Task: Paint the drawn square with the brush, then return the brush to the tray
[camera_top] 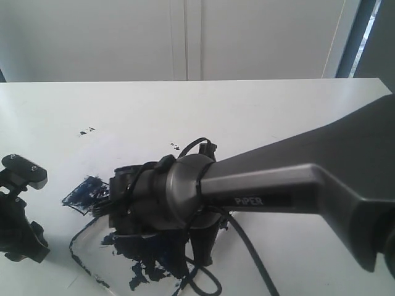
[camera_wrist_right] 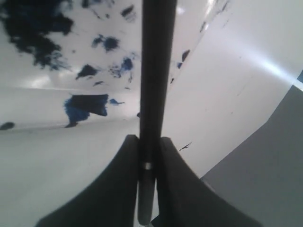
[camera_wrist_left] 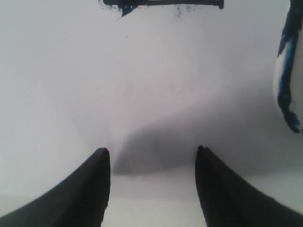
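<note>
— White bench, pale wall behind. Obstructions?
— The right arm hides much of the tray. The right gripper is clenched on the brush over it; left gripper released; drawn square, blue-streaked, left of the arm.

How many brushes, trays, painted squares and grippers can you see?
Brush: 1
Tray: 1
Square: 1
Grippers: 2, the left gripper and the right gripper
Total: 5
</note>
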Robot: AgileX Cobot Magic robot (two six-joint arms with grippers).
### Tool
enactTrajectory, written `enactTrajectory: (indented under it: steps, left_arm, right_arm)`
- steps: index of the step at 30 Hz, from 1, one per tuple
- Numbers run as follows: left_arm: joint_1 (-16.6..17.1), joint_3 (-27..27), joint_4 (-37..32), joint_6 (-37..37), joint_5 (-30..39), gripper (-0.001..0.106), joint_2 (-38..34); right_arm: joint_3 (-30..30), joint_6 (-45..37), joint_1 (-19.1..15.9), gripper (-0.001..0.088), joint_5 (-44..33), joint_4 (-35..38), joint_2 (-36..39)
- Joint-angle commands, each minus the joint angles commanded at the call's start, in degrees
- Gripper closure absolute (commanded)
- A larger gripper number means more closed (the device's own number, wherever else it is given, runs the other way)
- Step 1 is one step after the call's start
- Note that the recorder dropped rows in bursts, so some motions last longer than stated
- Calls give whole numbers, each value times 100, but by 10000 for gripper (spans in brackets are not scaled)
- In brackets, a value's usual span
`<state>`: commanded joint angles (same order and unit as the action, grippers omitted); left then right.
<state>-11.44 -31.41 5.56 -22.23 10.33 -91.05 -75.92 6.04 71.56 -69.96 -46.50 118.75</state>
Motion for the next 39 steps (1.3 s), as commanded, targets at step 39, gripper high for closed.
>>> enactTrajectory:
  steps: [39]
  left_arm:
    - [-11, -803, -10, 739, 1503, 624, 1992]
  right_arm:
    - [2345, -786, -1494, 868, 536, 4165, -2612]
